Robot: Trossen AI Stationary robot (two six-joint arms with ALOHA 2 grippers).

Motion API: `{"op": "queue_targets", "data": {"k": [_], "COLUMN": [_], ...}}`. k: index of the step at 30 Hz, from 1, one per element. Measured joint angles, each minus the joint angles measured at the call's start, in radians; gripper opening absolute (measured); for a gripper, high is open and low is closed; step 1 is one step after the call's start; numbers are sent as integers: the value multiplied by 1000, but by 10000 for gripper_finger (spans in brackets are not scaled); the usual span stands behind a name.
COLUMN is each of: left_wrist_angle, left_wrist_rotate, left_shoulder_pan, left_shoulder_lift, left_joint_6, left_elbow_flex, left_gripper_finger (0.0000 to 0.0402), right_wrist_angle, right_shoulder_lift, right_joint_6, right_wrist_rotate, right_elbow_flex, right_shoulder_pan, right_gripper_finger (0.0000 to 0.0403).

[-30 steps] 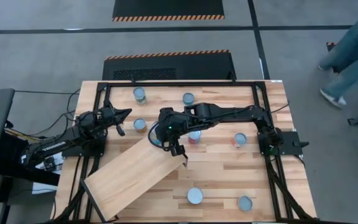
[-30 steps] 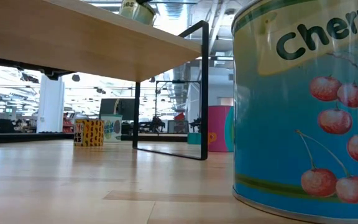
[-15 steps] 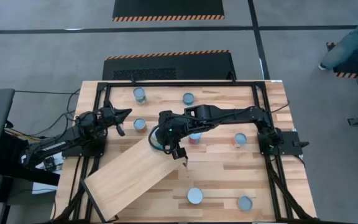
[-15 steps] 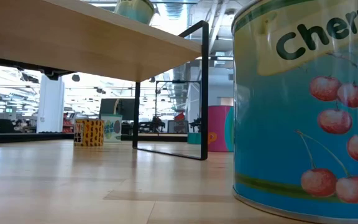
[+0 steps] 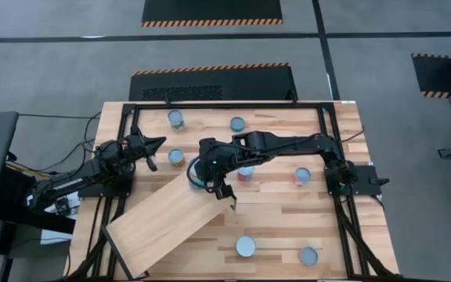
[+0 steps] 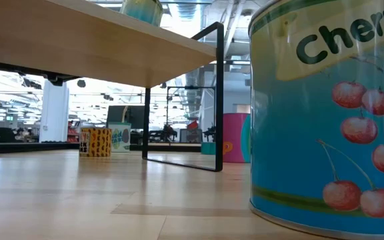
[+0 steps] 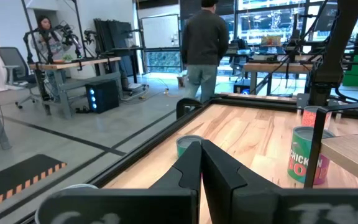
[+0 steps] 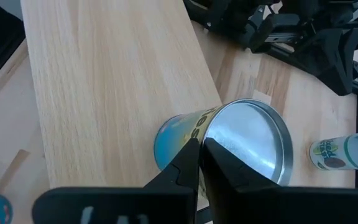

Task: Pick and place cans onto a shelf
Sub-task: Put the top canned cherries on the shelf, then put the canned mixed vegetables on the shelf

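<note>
In the high view the right gripper (image 5: 219, 190) sits just left of centre, over the upper right end of the shelf (image 5: 163, 223), the pale plank that runs aslant from the centre of the table (image 5: 343, 125) down to its lower left. The right wrist view looks past the two dark fingers (image 8: 191, 163), which lie close together with only a thin slit between them, and shows a can (image 8: 232, 149) standing at the edge of the plank, its silver top (image 8: 247, 143) tilted toward the camera; the fingertips overlap its rim, though whether they pinch it cannot be told from here. The low view catches what seems to be the same can (image 6: 141, 9) at the top of the frame on the raised plank, with a big blue cherry can (image 6: 329, 113) filling the right side. The left gripper (image 5: 156, 153) waits at the middle left of the high view, fingers pressed narrow in the left wrist view, near a loose can (image 5: 176, 157). Other cans stand apart on the table: two at the upper centre (image 5: 176, 119) (image 5: 237, 124), one at the right (image 5: 302, 175), two at the bottom (image 5: 245, 247) (image 5: 308, 256).
</note>
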Motion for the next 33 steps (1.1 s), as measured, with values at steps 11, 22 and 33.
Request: {"op": "queue_targets", "data": {"k": [11,22,33], "left_wrist_angle": [0,0,-1], "left_wrist_rotate": [0,0,8], "left_shoulder_pan": [0,0,0], "left_shoulder_lift": [0,0,0], "left_joint_6": [0,0,0], "left_elbow_flex": [0,0,0], "left_gripper_finger": [0,0,0], "right_wrist_angle": [60,105,127], "right_shoulder_lift": [1,0,-5], "right_joint_6": [0,0,-39], "right_wrist_rotate": [-1,0,2], "right_elbow_flex": [-68,-81,-31], "right_shoulder_pan": [1,2,20], "right_gripper_finger": [43,89,104]}}
